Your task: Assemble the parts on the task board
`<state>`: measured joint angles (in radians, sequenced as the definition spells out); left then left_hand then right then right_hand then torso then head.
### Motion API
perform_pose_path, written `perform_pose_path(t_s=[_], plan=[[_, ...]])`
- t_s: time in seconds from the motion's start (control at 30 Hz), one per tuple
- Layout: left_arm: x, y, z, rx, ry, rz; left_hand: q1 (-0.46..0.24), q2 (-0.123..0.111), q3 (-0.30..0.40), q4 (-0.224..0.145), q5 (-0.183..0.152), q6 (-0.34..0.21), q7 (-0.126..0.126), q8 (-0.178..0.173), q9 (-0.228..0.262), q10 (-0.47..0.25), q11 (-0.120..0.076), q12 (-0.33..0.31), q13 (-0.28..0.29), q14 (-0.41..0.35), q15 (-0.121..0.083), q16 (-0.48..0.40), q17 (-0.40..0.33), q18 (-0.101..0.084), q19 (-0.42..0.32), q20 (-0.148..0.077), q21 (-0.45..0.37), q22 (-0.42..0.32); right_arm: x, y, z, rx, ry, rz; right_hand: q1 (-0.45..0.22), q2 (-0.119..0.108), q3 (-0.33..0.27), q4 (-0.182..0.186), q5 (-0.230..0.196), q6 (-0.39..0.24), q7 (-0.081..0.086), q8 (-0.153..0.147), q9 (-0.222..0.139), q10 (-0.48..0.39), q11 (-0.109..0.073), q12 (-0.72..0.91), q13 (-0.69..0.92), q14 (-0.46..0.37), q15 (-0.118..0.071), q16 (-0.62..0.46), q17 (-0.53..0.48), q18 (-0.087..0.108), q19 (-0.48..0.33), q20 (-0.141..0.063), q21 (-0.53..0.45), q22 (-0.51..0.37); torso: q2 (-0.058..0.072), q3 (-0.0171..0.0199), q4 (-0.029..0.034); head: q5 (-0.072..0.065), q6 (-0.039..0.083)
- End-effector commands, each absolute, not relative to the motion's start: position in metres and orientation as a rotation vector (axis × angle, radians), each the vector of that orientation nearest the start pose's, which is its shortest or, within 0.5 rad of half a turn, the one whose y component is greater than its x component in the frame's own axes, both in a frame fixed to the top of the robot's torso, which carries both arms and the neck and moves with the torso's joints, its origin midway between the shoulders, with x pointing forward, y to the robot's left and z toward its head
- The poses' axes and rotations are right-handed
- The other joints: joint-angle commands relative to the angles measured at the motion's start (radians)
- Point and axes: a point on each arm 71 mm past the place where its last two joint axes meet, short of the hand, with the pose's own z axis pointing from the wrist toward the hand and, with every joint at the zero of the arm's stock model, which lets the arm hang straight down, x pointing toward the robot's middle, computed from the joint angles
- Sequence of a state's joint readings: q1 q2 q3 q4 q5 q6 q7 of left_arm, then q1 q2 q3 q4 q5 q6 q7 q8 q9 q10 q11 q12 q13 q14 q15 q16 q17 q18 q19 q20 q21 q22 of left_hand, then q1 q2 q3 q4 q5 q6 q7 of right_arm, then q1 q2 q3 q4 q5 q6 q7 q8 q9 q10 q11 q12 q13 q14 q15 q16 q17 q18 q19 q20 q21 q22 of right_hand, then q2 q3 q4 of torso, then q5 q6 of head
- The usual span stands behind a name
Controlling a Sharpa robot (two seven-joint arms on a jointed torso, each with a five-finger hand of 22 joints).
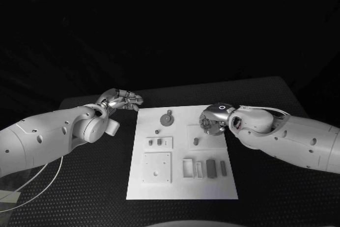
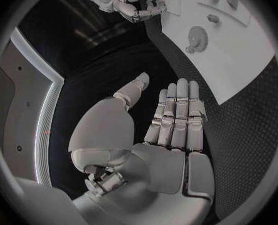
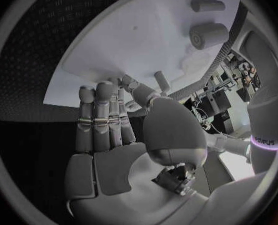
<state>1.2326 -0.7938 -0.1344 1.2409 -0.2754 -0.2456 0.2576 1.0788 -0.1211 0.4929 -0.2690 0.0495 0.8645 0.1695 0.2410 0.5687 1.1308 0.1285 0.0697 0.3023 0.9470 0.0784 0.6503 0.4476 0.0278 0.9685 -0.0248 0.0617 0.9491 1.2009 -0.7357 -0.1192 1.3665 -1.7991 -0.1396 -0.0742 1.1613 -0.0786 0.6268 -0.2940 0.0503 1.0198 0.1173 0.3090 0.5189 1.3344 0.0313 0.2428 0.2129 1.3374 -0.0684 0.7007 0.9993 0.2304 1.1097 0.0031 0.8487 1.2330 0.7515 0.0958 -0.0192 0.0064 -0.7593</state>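
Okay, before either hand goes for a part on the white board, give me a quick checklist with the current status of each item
1. Left hand holds nothing: ok, fingers straight, palm bare.
2. Right hand holds nothing: ok, nothing in it.
3. Left hand off the task board: ok, it hovers by the board's far left corner, over the black table.
4. Right hand in place: ok, it hangs over the board's far right edge.
5. Gear-like part reachable: ok, uncovered between the two hands.
6. Parts near the front edge seated or loose: cannot tell.
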Motion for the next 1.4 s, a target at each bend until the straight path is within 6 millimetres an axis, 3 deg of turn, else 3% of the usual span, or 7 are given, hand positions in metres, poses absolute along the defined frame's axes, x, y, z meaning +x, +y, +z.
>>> perform_pose_path(t_s=[0.03, 0.07, 0.33, 0.73, 0.97, 1.17, 1.4], plan=[[0.528, 0.266, -0.211, -0.888, 1.603, -1.198, -0.011, 0.002, -0.005, 0.002, 0.002, -0.002, 0.006, 0.002, -0.001, 0.001, 0.005, -0.003, -0.001, 0.002, 0.003, -0.006, 0.002, -0.003, 0.001, 0.008, 0.004, -0.002, 0.494, -0.188, -0.241, -0.635, 1.795, 0.367, 0.002, 0.010, 0.007, 0.001, 0.004, 0.009, -0.002, 0.005, 0.001, -0.005, 0.001, -0.003, 0.004, 0.001, -0.008, 0.006, 0.001, 0.031, 0.004, -0.007, 0.006, 0.002, 0.001, -0.0043, -0.0006, 0.000, -0.001], [0.528, 0.265, -0.210, -0.886, 1.603, -1.200, -0.011, 0.002, -0.005, 0.002, 0.002, -0.002, 0.006, 0.002, -0.001, 0.001, 0.005, -0.003, -0.001, 0.002, 0.003, -0.007, 0.002, -0.003, 0.001, 0.008, 0.004, -0.002, 0.495, -0.188, -0.242, -0.636, 1.794, 0.364, 0.002, 0.010, 0.007, 0.001, 0.004, 0.010, -0.002, 0.006, 0.001, -0.004, 0.000, -0.003, 0.006, 0.001, -0.008, 0.007, 0.002, 0.031, 0.004, -0.007, 0.006, 0.002, 0.001, -0.0043, -0.0010, 0.000, 0.000], [0.530, 0.261, -0.204, -0.875, 1.596, -1.210, -0.011, 0.003, -0.005, 0.002, 0.002, -0.002, 0.007, 0.002, -0.001, 0.001, 0.006, -0.002, -0.002, 0.003, 0.003, -0.008, 0.003, -0.003, 0.002, 0.008, 0.004, -0.003, 0.498, -0.187, -0.246, -0.635, 1.789, 0.360, 0.004, 0.013, 0.010, 0.001, 0.004, 0.019, -0.006, 0.010, 0.002, 0.004, -0.002, -0.002, 0.015, 0.000, -0.010, 0.014, 0.003, 0.031, 0.004, -0.009, 0.008, 0.006, 0.004, -0.0205, -0.0053, -0.003, 0.003], [0.532, 0.255, -0.202, -0.867, 1.599, -1.222, -0.012, 0.003, -0.006, 0.002, 0.002, -0.003, 0.007, 0.002, -0.002, 0.001, 0.006, -0.002, -0.003, 0.003, 0.003, -0.010, 0.005, -0.003, 0.002, 0.008, 0.004, -0.006, 0.502, -0.190, -0.247, -0.612, 1.799, 0.373, 0.005, 0.016, 0.011, 0.001, 0.004, 0.024, -0.007, 0.012, 0.002, 0.009, -0.004, -0.002, 0.022, -0.001, -0.011, 0.019, 0.003, 0.031, 0.004, -0.010, 0.010, 0.009, 0.007, -0.0385, -0.0109, 0.001, 0.011], [0.532, 0.256, -0.201, -0.868, 1.597, -1.218, -0.012, 0.003, -0.006, 0.002, 0.002, -0.003, 0.008, 0.002, -0.002, 0.000, 0.006, -0.002, -0.004, 0.003, 0.003, -0.011, 0.006, -0.003, 0.002, 0.008, 0.004, -0.007, 0.502, -0.191, -0.247, -0.600, 1.805, 0.387, 0.002, 0.016, 0.012, 0.001, 0.004, 0.021, -0.006, 0.011, 0.003, -0.001, -0.002, -0.011, 0.026, -0.010, -0.011, 0.018, 0.001, 0.031, 0.000, -0.009, 0.008, 0.010, 0.007, -0.0362, -0.0127, 0.005, 0.009], [0.532, 0.256, -0.201, -0.868, 1.599, -1.218, -0.012, 0.003, -0.007, 0.002, 0.002, -0.004, 0.008, 0.002, -0.002, 0.000, 0.006, -0.002, -0.005, 0.003, 0.003, -0.013, 0.008, -0.003, 0.002, 0.008, 0.004, -0.008, 0.502, -0.191, -0.247, -0.592, 1.802, 0.392, 0.004, 0.009, 0.017, 0.000, 0.004, 0.012, -0.003, 0.008, 0.006, -0.103, 0.039, -0.082, 0.006, -0.043, 0.026, 0.008, -0.009, 0.031, -0.029, 0.004, -0.012, 0.008, 0.007, -0.0340, -0.0125, 0.006, 0.007], [0.532, 0.256, -0.201, -0.867, 1.599, -1.220, -0.012, 0.003, -0.007, 0.002, 0.003, -0.005, 0.009, 0.002, -0.003, -0.001, 0.006, -0.002, -0.006, 0.004, 0.003, -0.014, 0.009, -0.003, 0.002, 0.008, 0.005, -0.009, 0.503, -0.192, -0.247, -0.587, 1.800, 0.385, 0.016, 0.006, 0.020, 0.000, 0.004, -0.005, 0.003, 0.000, 0.004, -0.113, 0.046, -0.099, 0.000, -0.050, 0.033, 0.011, -0.013, 0.031, -0.035, 0.009, -0.015, 0.010, 0.007, -0.0353, -0.0120, 0.007, 0.006]])
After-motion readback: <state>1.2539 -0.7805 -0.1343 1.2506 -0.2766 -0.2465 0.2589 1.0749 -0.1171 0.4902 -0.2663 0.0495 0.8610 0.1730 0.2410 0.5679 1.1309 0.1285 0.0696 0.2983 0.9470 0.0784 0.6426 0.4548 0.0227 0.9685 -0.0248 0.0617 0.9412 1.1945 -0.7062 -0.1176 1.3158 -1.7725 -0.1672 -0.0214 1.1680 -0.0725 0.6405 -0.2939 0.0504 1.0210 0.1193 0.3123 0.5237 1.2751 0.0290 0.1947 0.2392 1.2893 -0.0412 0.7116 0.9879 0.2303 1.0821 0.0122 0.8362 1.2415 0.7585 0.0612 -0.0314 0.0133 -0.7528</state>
